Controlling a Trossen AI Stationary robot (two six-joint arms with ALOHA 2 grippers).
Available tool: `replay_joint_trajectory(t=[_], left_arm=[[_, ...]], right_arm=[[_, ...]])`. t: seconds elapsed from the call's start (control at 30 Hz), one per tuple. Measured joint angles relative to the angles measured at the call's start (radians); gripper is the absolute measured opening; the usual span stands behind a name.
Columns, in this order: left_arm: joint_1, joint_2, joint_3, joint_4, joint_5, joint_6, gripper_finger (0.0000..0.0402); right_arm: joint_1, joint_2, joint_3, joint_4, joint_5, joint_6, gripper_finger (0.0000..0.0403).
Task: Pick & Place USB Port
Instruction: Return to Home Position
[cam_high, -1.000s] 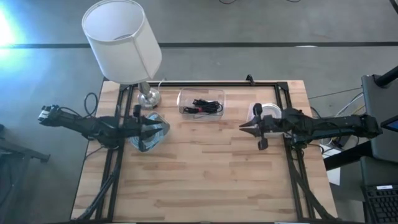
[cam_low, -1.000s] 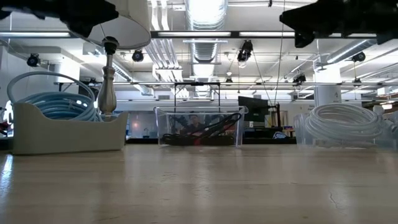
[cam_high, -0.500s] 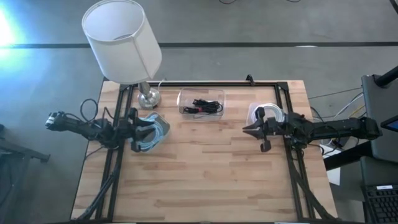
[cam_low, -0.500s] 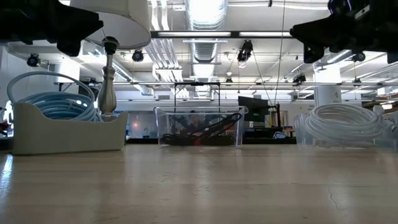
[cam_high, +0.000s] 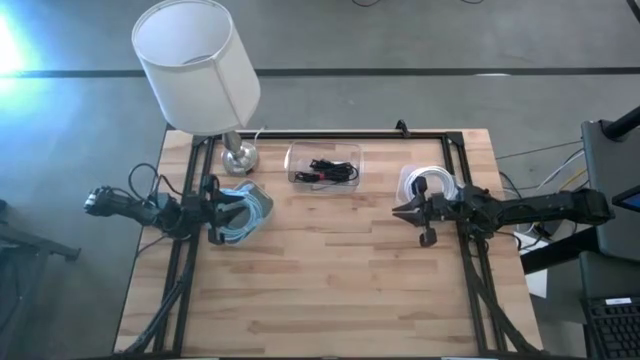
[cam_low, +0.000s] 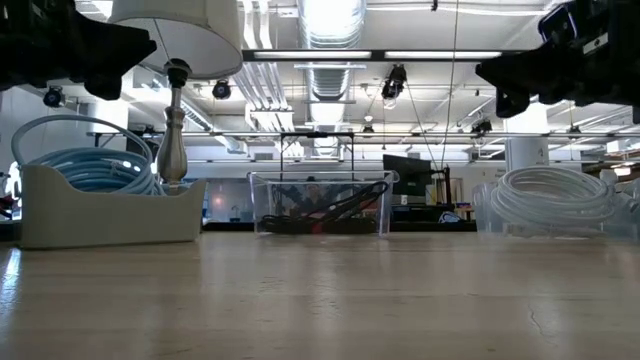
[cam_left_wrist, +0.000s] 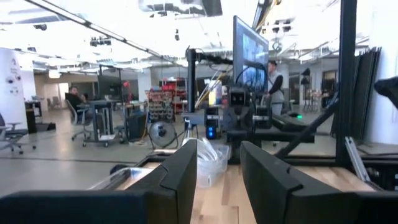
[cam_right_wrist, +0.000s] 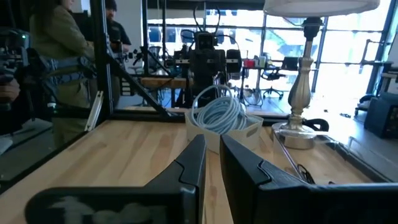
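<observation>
I cannot make out a USB port as such. A clear bin (cam_high: 323, 165) at the table's far middle holds black and red cables (cam_low: 325, 208). My left gripper (cam_high: 219, 208) hangs open above the tray of coiled blue cable (cam_high: 246, 212), with nothing between its fingers (cam_left_wrist: 186, 168). My right gripper (cam_high: 398, 211) hangs above the table's right part, just in front of the tub of white cable (cam_high: 430, 184). It points toward the left arm, and its fingers (cam_right_wrist: 193, 162) are shut, with only a thin slit between them.
A lamp with a white shade (cam_high: 196, 62) stands on its metal base (cam_high: 238, 156) at the far left corner. A black frame (cam_high: 330, 133) runs along the table's far edge and sides. The near half of the wooden table (cam_high: 330, 290) is bare. People (cam_right_wrist: 59, 68) stand beyond the table.
Both arms have drawn back and sunk. My left gripper has moved a little toward the table's left edge, still over the blue cable tray. My right gripper has moved a little toward the right edge. Neither has changed its opening, and nothing on the table has moved.
</observation>
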Motion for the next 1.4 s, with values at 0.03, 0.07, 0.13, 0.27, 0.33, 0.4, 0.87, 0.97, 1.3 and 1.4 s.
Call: replay_joint_trajectory(t=[0.03,0.07,0.13,0.27,0.33,0.4,0.87,0.97,1.3,1.4], left_arm=[[0.000,-0.013,-0.002,-0.008,0.000,0.000,0.0126],[0.000,-0.026,-0.001,-0.027,0.001,-0.004,0.0126],[0.000,-0.047,-0.002,-0.054,0.000,-0.010,0.0126],[0.000,-0.062,-0.002,-0.051,0.000,0.007,0.0126],[0.000,-0.062,-0.002,-0.066,0.000,0.015,0.0126],[0.000,-0.062,-0.002,-0.089,0.000,0.012,0.0126],[0.000,-0.054,-0.003,-0.229,0.012,0.025,0.0126],[0.000,-0.045,-0.003,-0.232,0.012,0.044,0.0126],[0.001,-0.036,-0.004,-0.237,0.008,0.019,0.0126],[0.001,-0.035,-0.004,-0.237,0.008,0.011,0.0126]], right_arm=[[0.000,-0.004,-0.016,0.016,0.000,0.000,0.0043],[0.000,-0.005,-0.026,0.021,-0.001,0.002,0.0043],[-0.001,-0.012,-0.027,0.011,0.001,0.008,0.0043],[-0.003,-0.019,-0.027,0.005,0.000,0.003,0.0043],[-0.003,-0.021,-0.027,0.006,0.000,-0.010,0.0043],[-0.003,-0.021,-0.027,0.001,0.001,-0.017,0.0043],[-0.009,-0.021,-0.026,0.000,0.005,-0.075,0.0043],[-0.008,-0.021,-0.026,-0.004,0.005,-0.056,0.0043],[-0.008,-0.019,-0.026,-0.007,0.005,-0.037,0.0043],[-0.008,-0.020,-0.026,-0.007,0.004,-0.038,0.0043]])
